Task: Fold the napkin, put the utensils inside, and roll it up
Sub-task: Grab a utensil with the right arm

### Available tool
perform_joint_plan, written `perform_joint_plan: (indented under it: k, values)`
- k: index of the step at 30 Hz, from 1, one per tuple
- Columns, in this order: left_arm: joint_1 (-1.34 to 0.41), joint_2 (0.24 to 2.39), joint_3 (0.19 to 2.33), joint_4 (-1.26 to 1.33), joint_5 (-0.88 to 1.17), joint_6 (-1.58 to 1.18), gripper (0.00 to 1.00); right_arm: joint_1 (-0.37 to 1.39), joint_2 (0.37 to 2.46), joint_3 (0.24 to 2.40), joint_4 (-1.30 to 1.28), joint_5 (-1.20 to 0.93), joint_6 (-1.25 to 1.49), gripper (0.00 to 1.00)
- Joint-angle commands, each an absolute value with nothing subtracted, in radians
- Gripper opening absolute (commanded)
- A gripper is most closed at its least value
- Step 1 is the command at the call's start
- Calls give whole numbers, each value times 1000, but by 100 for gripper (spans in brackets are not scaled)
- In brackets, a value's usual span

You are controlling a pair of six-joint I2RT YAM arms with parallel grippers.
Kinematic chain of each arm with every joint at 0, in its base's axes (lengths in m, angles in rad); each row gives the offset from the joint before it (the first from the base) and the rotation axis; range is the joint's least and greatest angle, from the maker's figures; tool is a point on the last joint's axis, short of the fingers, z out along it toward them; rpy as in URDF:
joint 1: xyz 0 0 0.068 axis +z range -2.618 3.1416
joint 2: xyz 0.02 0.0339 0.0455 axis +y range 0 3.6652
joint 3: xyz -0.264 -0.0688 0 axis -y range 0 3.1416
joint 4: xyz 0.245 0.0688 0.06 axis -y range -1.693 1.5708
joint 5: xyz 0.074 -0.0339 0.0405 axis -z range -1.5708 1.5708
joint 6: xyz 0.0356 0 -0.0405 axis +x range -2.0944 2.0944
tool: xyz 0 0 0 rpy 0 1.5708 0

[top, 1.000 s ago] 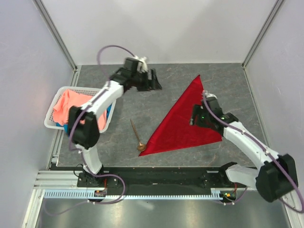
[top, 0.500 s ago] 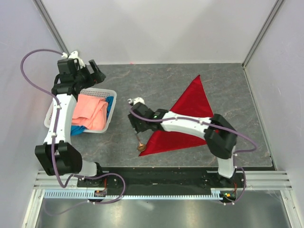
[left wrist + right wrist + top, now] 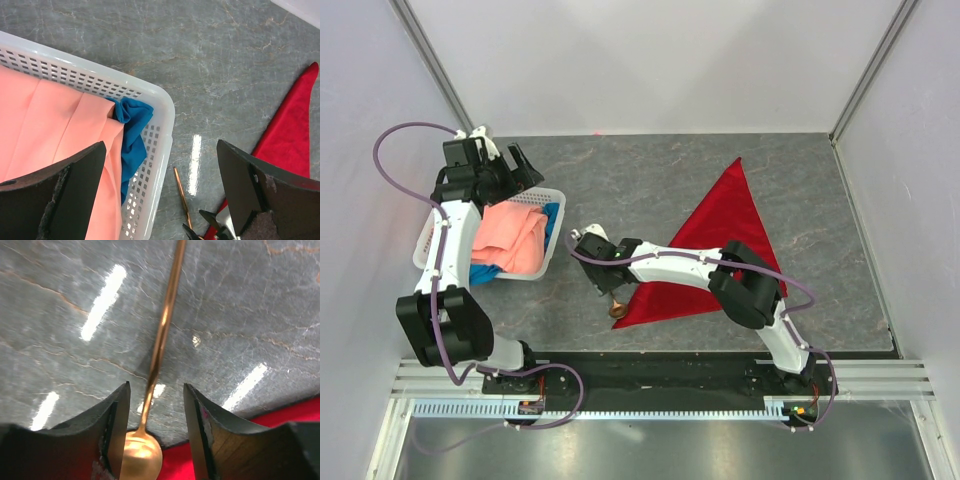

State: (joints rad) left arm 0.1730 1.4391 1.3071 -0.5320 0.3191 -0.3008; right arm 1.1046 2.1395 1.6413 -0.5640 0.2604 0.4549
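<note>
Spoon (image 3: 162, 325) is flat on the grey table (image 3: 650, 180), handle pointing away from me. Its bowl is at the near-left corner of the napkin (image 3: 720, 235); can't tell whether it overlaps the cloth.

I read it as light, stiff, thin polished metal, so it is likely slippery and prone to swivelling in a pinch. I'd take the handle across its width, a bit up from the bowl, with fingertips right down on the table.

Napkin lies as a red triangle, soft and limp. I expect it to drag and bunch if the spoon scrapes across it, so lift the spoon clear first.

Right gripper (image 3: 155, 390) straddles the handle just above the bowl. Its jaws are parted with a gap on both sides, gripping nothing.

Left gripper (image 3: 160, 147) hangs spread wide and empty over the white basket (image 3: 150, 95) of pink and blue cloths, well apart from the work.
</note>
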Motion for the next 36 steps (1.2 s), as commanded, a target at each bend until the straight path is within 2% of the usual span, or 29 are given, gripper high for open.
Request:
perform_joint_plan:
  k: [1,14,18,19,22,23,24,31,36]
  values:
    - [186,1410,1310,-489,362,-307,99,1117,2161,1684,-623,293,456,53]
    - [187,1410,1301,-477,388,-316,99,1120,2203,1686,-617,210,474,33]
    - [189,1410,1299,-476,394,-318,99,1120,2215,1687,-618,210,483,31]
    - [189,1408,1299,-474,394,-319,99,1120,2218,1689,-618,207,488,28]
    - [190,1407,1298,-471,394,-319,99,1120,2229,1687,-618,195,499,12]
    - [190,1404,1296,-472,396,-321,99,1121,2233,1687,-618,184,509,2]
    - [192,1402,1296,-471,396,-319,99,1120,2232,1686,-612,180,515,0]
    - [196,1401,1290,-463,402,-327,98,1100,2186,1732,-555,155,624,0]
    - [198,1399,1287,-462,402,-328,98,1034,2108,1721,-477,202,831,0]
